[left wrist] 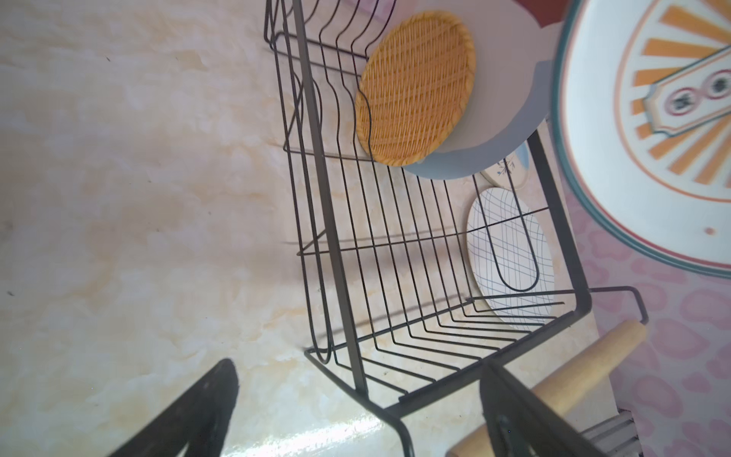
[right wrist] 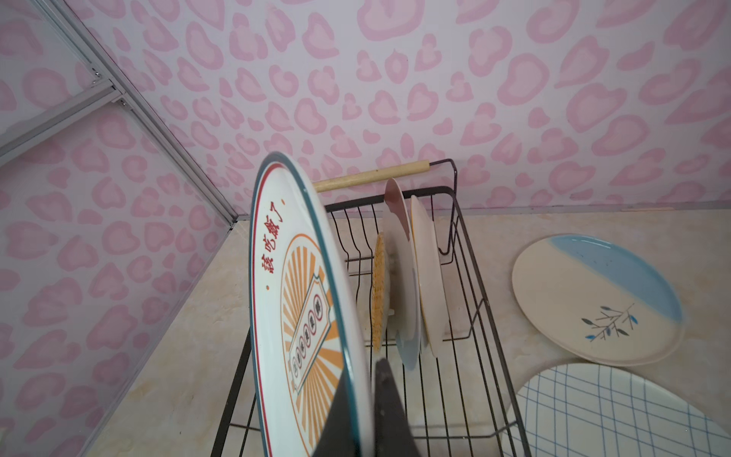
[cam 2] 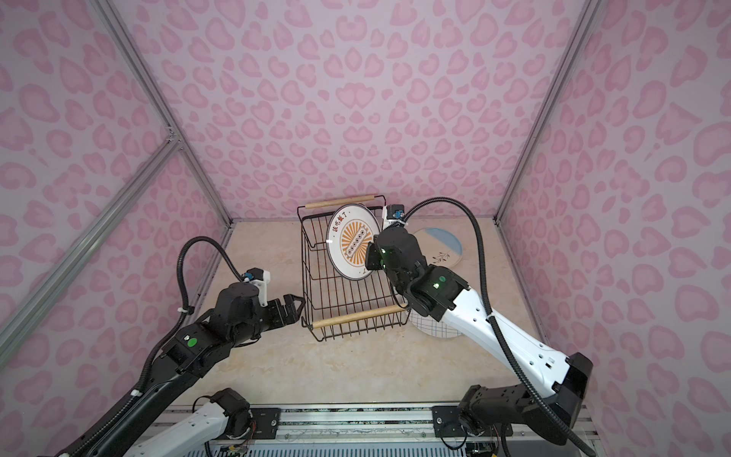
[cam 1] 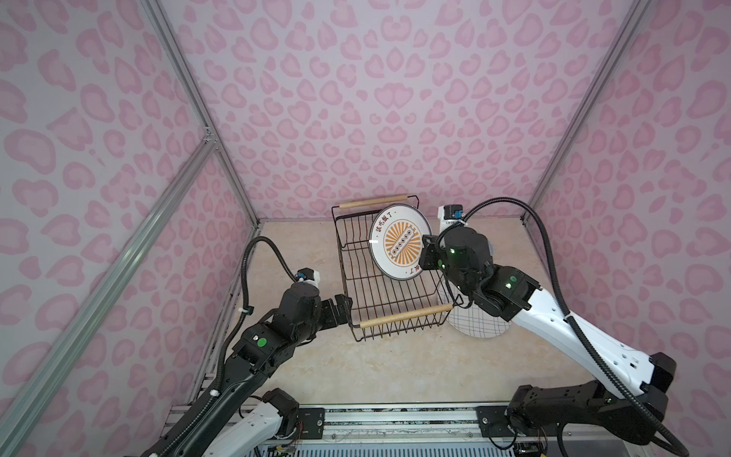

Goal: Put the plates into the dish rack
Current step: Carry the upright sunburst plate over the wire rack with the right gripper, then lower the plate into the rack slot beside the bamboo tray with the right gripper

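Note:
My right gripper is shut on the rim of the orange sunburst plate, holding it on edge over the far half of the black wire dish rack. Three plates stand at the rack's far end: a yellow woven-look one, a pale one and a cream one. A blue-gridded plate and a cream-and-blue sprig plate lie flat on the table right of the rack. My left gripper is open, its jaws empty in the air beside the rack's near left corner.
The rack's near wooden handle lies clear of the left fingers. Pink patterned walls with aluminium posts close in the table on three sides. A metal rail runs along the front edge.

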